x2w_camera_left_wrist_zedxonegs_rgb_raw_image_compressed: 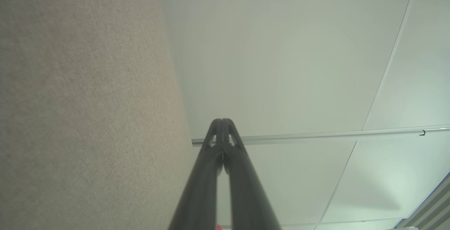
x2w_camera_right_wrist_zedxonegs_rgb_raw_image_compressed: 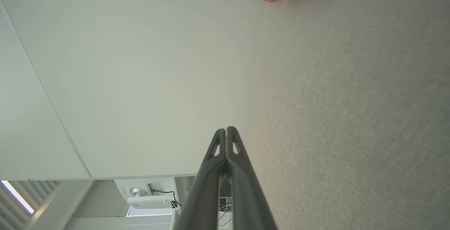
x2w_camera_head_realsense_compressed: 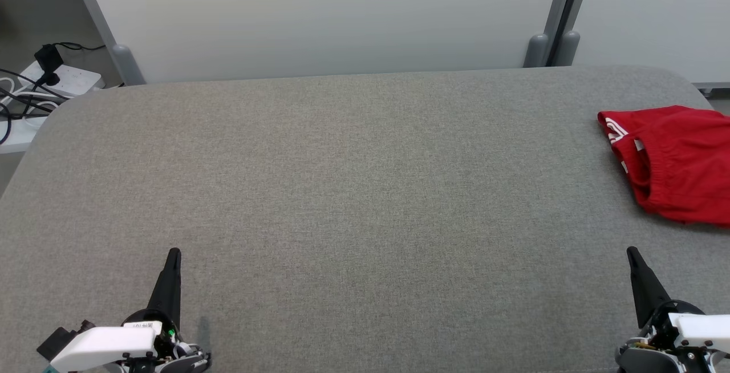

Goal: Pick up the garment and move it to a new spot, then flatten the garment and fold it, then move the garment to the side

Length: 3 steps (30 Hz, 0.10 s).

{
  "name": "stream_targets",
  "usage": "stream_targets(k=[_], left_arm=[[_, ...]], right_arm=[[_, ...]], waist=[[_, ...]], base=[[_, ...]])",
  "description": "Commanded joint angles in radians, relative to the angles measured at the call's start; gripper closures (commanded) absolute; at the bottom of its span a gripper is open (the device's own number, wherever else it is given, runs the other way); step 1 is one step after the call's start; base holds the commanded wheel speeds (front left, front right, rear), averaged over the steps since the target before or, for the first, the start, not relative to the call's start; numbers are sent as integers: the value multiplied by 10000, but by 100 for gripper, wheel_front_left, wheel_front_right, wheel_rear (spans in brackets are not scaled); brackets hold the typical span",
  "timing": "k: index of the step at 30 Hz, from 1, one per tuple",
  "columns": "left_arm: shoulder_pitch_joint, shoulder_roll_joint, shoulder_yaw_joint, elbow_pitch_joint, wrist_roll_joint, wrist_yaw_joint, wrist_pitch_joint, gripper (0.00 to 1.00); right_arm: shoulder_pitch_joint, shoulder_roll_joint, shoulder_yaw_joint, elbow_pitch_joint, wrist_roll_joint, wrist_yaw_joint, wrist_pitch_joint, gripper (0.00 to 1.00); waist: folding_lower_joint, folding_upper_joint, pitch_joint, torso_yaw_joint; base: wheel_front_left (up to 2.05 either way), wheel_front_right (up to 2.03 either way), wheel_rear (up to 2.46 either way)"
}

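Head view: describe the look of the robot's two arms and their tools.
Each tool, left tool and right tool, has long, dark, tapering fingers on a round black base. Behind each sits a glossy white casing. The left base carries a small white label with unreadable print and a green spot.

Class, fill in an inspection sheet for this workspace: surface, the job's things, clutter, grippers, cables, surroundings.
Surface: grey fabric-covered table, flat, with rounded far corners.
Job's things: red garment bunched at the table's right end, touched by neither gripper.
Clutter: nothing seen.
Grippers: left gripper and right gripper both shut, holding nothing, near the table's front edge.
Cables: black and white cables at a white power strip beyond the far left corner.
Surroundings: pale partition panels behind the table.
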Motion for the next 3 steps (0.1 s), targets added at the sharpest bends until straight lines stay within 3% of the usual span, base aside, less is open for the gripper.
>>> stream_targets(k=[1, 3], left_arm=[[-581, 198, 328, -277, -37, -82, 66, 100], [-581, 198, 328, -277, -37, -82, 66, 100]], right_arm=[[-447, -104, 153, -305, 114, 46, 79, 100], [-447, -104, 153, -305, 114, 46, 79, 100]], waist=[[0, -1, 0, 0], [0, -1, 0, 0]], base=[[0, 0, 0], [0, 0, 0]])
